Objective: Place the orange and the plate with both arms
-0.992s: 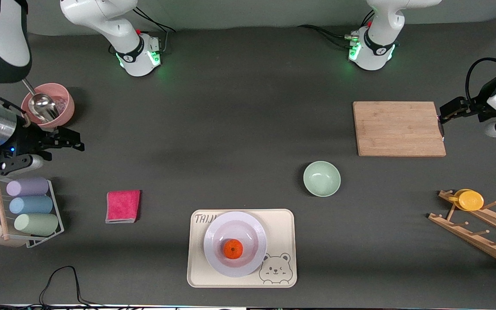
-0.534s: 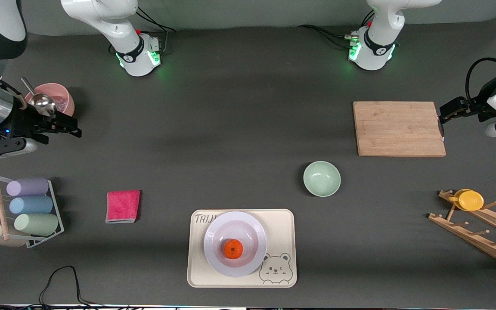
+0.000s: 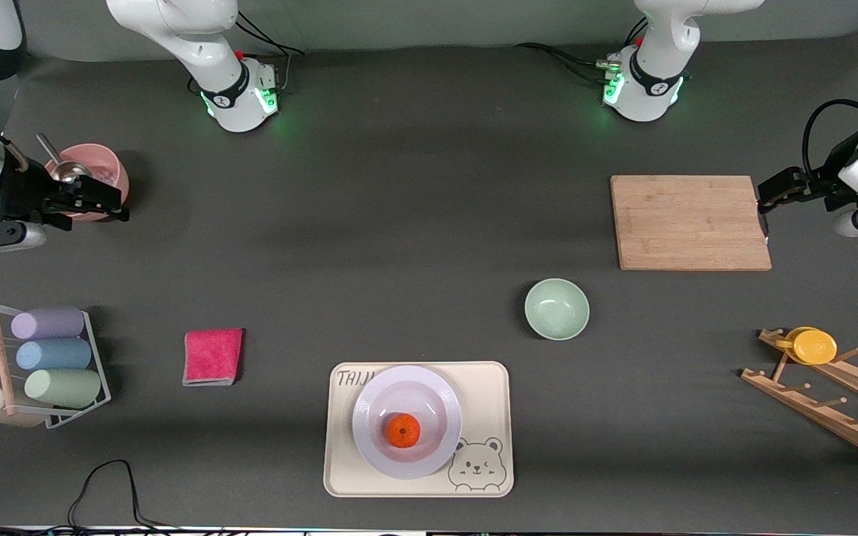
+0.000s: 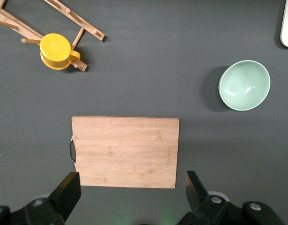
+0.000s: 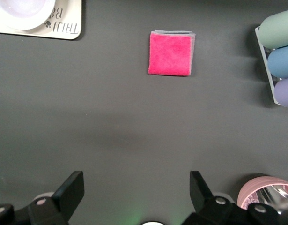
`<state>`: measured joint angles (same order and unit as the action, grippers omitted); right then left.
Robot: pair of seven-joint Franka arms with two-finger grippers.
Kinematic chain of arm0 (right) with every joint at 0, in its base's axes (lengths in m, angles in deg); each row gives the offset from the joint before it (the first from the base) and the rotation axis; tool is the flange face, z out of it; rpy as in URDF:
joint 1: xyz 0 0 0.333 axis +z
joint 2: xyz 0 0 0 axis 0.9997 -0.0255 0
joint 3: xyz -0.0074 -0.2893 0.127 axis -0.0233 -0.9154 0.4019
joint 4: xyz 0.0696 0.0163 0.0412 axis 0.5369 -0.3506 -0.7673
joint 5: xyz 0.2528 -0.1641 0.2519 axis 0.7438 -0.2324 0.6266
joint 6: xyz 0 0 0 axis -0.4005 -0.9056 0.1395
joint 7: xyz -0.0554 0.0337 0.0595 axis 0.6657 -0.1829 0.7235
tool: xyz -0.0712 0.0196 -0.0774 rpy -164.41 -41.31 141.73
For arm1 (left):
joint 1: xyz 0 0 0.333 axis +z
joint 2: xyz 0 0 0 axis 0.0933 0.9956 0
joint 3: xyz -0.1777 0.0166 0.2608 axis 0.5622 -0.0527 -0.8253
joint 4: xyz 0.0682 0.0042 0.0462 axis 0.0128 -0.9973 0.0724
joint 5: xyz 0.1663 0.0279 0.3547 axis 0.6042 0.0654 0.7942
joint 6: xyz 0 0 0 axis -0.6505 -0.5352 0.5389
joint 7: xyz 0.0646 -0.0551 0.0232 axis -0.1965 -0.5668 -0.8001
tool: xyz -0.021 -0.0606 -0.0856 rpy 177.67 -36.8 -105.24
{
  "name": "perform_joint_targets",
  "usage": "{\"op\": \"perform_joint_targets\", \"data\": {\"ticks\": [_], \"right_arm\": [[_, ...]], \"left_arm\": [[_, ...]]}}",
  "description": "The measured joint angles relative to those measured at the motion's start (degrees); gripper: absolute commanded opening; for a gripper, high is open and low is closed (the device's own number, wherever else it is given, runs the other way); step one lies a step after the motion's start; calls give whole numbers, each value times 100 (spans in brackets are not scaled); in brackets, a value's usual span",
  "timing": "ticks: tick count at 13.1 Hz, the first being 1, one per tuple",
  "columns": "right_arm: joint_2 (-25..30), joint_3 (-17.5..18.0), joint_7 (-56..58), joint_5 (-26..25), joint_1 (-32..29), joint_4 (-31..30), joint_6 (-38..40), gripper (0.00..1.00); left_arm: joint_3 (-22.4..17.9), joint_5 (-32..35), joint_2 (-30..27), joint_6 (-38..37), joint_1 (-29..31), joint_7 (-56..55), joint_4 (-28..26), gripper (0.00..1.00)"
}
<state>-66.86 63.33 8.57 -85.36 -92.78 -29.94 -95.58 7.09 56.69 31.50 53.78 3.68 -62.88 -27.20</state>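
With both sets of fingers spread wide and nothing in them, I read this as the closing step. My left gripper (image 3: 764, 199) hangs by the edge of the cutting board (image 3: 690, 222); my right gripper (image 3: 86, 201) is over the pink bowl (image 3: 105, 167) — both well apart from the work. On the bear-printed tray (image 3: 488, 394), the plate (image 3: 407, 420) holds the orange (image 3: 403, 430). I judge the placing done — next move is simply parking both arms.
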Motion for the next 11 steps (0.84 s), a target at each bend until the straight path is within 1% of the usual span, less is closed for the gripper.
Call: {"op": "perform_joint_targets", "data": {"ticks": [4, 7, 11], "right_arm": [[23, 61, -29, 0, 1, -208, -4, 100], [38, 61, -29, 0, 0, -230, -4, 100], [53, 60, -29, 0, 0, -235, -9, 100]], "left_arm": [[10, 2, -105, 0, -15, 167, 17, 100], [-25, 6, -281, -64, -10, 275, 17, 100], [-27, 10, -306, -72, -10, 305, 9, 100]]}}
